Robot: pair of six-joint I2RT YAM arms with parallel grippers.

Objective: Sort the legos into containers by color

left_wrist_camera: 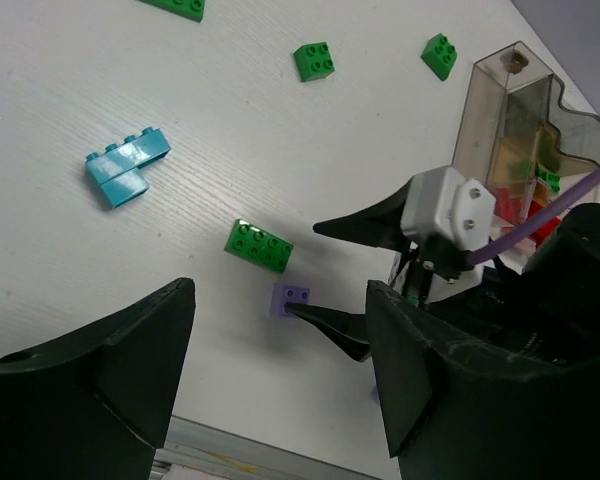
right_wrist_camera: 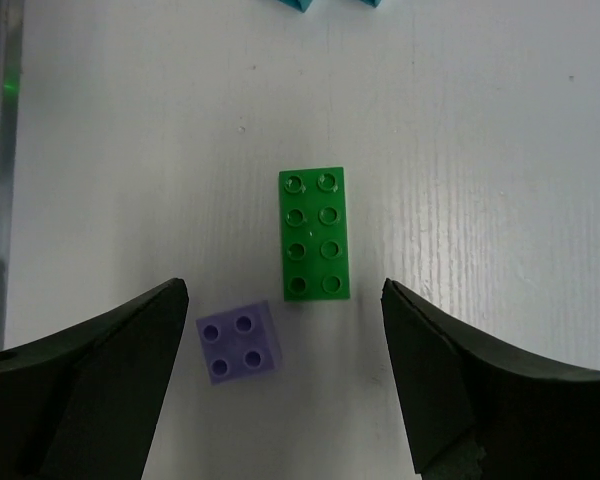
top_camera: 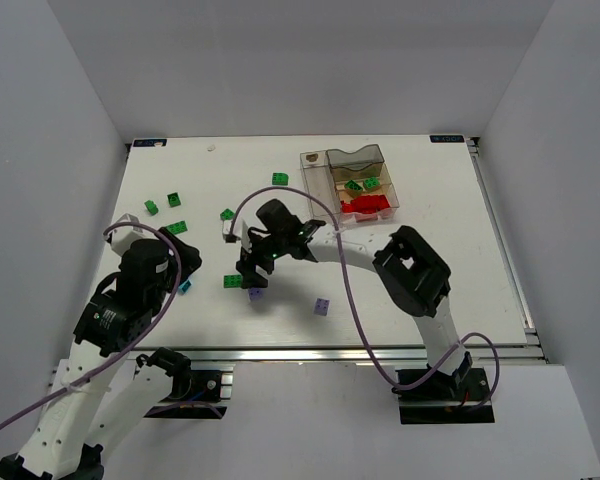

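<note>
**Right gripper spread wide over a green and a lilac brick**

Down at the near middle of the table (top_camera: 470,260), a green two-by-four brick (right_wrist_camera: 314,235) lies flat with its studs up. Just off its corner sits a lilac square brick (right_wrist_camera: 240,342), also studs up, with a thin gap between the two. The right gripper (right_wrist_camera: 283,295) is directly over the pair, jaws thrown wide and holding nothing. In its own camera the green brick lies in the gap between the fingers. The lilac one is tucked close inside the finger on the left of that view. Seen from the left wrist, one black fingertip (left_wrist_camera: 315,318) sits right at the lilac brick's edge, but I cannot tell whether they touch.

Moving outward, a teal brick (left_wrist_camera: 125,167) lies off to one side of the pair. A second lilac brick (top_camera: 322,306) rests alone on the other side, well apart. The left gripper (left_wrist_camera: 277,295) is also wide open and empty, and its camera looks across at the right one.

Farther up the table, loose green legos (top_camera: 177,228) are scattered on the left, with one more green brick (top_camera: 280,179) near the containers (top_camera: 315,185). That clear block stands at the far right of centre. Red legos (top_camera: 365,207) fill its nearest short compartment and sorted green legos (top_camera: 358,185) lie in the one behind. The long narrow compartment runs along its left side.
</note>
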